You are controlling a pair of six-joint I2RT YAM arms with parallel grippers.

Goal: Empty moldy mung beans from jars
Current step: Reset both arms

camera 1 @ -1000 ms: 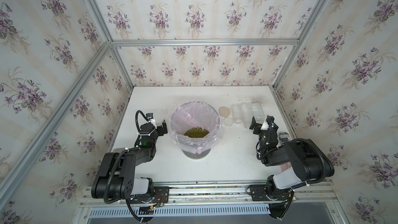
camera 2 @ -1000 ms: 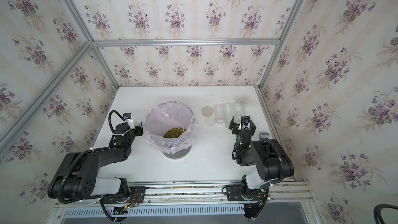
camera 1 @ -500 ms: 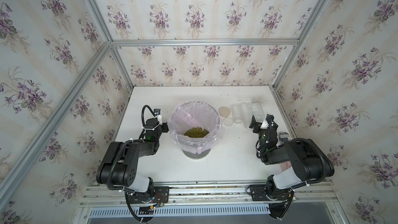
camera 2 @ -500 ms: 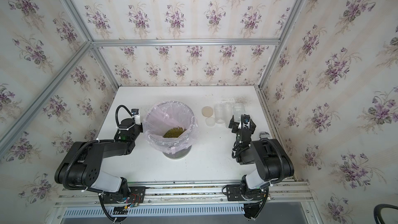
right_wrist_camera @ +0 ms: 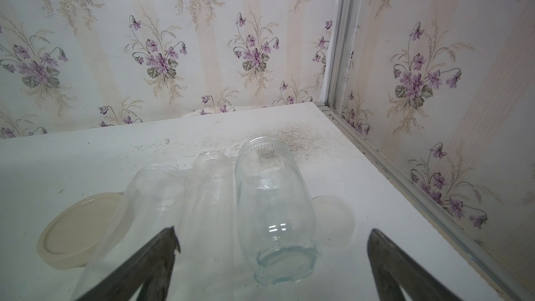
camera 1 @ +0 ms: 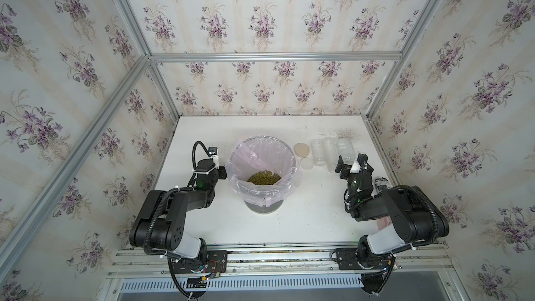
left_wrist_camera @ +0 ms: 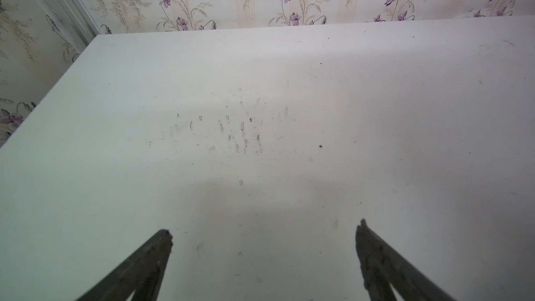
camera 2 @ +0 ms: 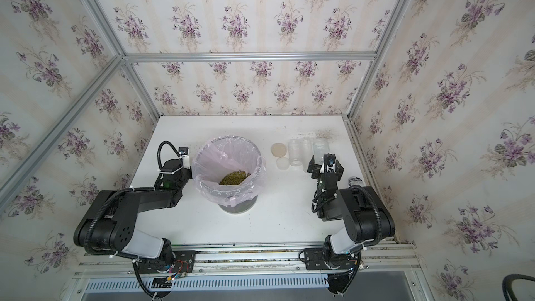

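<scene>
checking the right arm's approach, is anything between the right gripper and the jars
Nothing visible does. The right gripper stands open with the jars directly ahead of its fingers, only bare table between. The tan lid and the whitish lid lie beside the jars, off to either side.

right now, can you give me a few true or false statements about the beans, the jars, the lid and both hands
1. The mung beans lie in the pink-lined bin. True.
2. The right hand grips a jar. False: it is open and grips nothing.
3. All three jars look empty. True.
4. The tan lid sits on a jar. False: it lies on the table beside them.
5. The left hand is shut. False: it is open above the table.
</scene>
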